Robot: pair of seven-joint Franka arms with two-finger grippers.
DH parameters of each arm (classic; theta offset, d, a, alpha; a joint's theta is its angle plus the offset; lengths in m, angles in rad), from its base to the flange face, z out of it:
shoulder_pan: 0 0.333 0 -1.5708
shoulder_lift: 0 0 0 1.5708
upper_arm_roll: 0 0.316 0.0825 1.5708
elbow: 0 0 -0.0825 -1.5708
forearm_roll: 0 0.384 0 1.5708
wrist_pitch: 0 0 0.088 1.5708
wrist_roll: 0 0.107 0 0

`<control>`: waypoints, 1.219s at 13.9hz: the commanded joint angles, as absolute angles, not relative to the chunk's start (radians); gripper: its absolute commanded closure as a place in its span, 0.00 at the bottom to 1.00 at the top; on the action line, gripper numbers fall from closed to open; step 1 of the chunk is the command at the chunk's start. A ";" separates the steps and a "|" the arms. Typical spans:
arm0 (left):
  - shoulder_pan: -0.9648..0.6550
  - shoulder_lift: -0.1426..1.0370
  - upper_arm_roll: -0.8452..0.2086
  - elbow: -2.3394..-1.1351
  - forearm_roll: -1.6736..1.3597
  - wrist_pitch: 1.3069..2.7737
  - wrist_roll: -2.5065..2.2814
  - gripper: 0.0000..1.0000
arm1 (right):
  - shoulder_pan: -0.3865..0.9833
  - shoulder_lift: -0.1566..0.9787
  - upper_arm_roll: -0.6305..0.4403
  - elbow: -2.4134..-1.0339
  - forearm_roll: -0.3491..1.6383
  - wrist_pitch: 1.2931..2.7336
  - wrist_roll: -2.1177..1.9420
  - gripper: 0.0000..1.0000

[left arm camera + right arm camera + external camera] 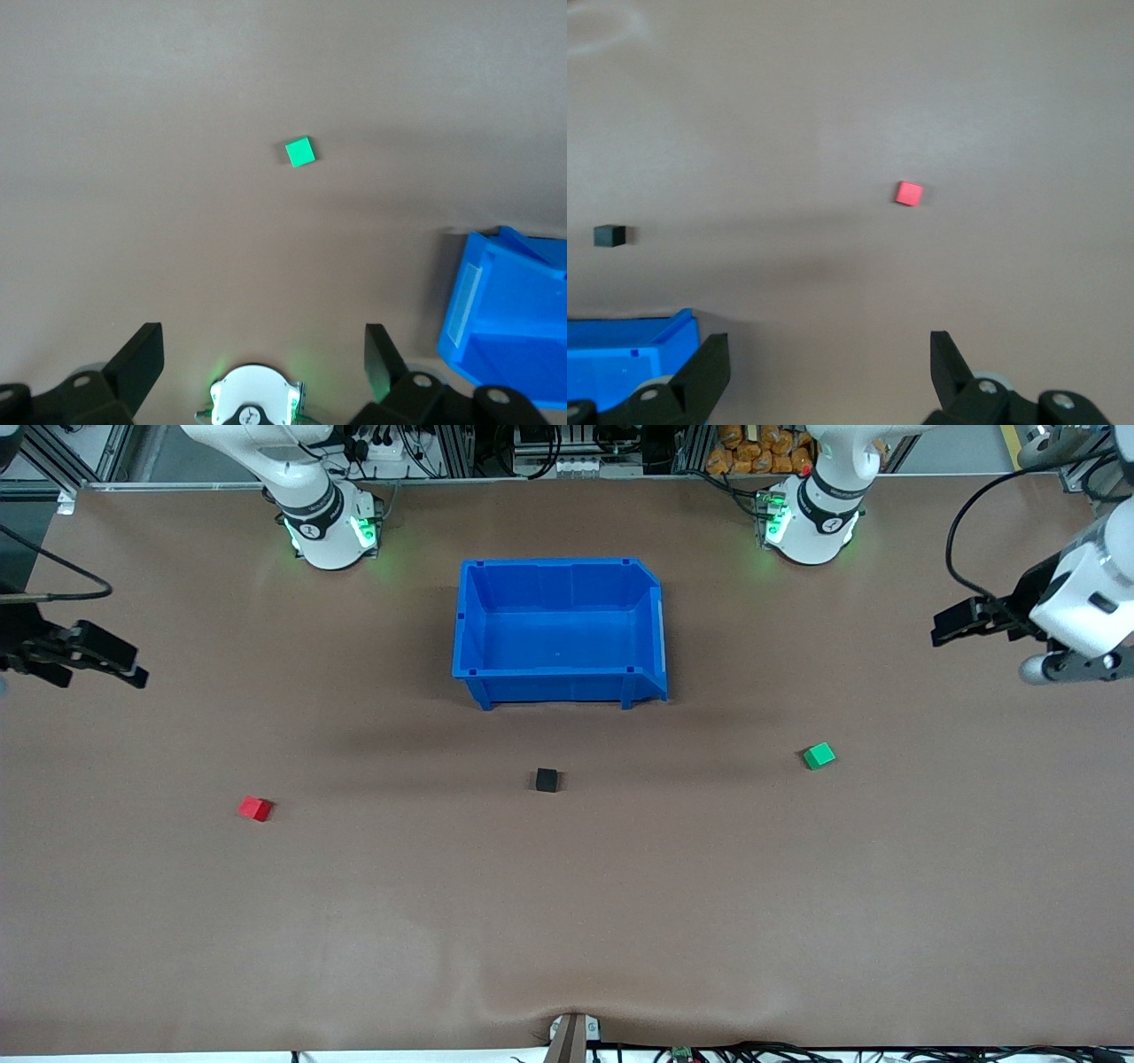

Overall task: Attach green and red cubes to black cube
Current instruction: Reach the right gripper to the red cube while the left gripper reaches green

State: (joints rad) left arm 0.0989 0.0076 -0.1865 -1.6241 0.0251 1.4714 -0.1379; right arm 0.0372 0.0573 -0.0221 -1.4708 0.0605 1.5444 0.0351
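Observation:
The black cube (547,780) sits on the brown table, nearer the front camera than the blue bin. The green cube (819,756) lies toward the left arm's end and the red cube (255,808) toward the right arm's end, each well apart from the black cube. My left gripper (948,624) is open and empty, up in the air at the left arm's end of the table. Its wrist view shows the green cube (300,152) far past the open gripper (263,343). My right gripper (124,662) is open and empty at the right arm's end. Its wrist view shows the red cube (909,193) and the black cube (609,235) past the open gripper (828,350).
A large blue bin (558,686) stands mid-table, between the two arm bases; it holds nothing that shows. It also shows in the left wrist view (505,319) and the right wrist view (629,354). The left arm's base (252,403) shows under the left gripper.

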 commanded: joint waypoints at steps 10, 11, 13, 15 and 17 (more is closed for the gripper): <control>0.104 0.009 -0.196 -1.873 0.046 1.744 -0.135 0.00 | 0.109 0.219 -0.028 -1.486 0.143 1.560 -0.018 0.00; 0.104 0.008 -0.196 -1.905 0.046 1.785 -0.135 0.00 | 0.100 0.236 -0.028 -1.503 0.143 1.566 -0.082 0.00; 0.106 0.008 -0.198 -1.968 0.046 1.868 -0.138 0.00 | 0.081 0.253 -0.029 -1.549 0.141 1.612 -0.239 0.00; 0.106 0.006 -0.199 -2.029 0.046 1.958 -0.138 0.00 | 0.054 0.252 -0.029 -1.650 0.141 1.730 -0.389 0.00; 0.104 0.014 -0.201 -2.071 0.045 2.026 -0.141 0.00 | 0.019 0.252 -0.028 -1.730 0.143 1.863 -0.562 0.00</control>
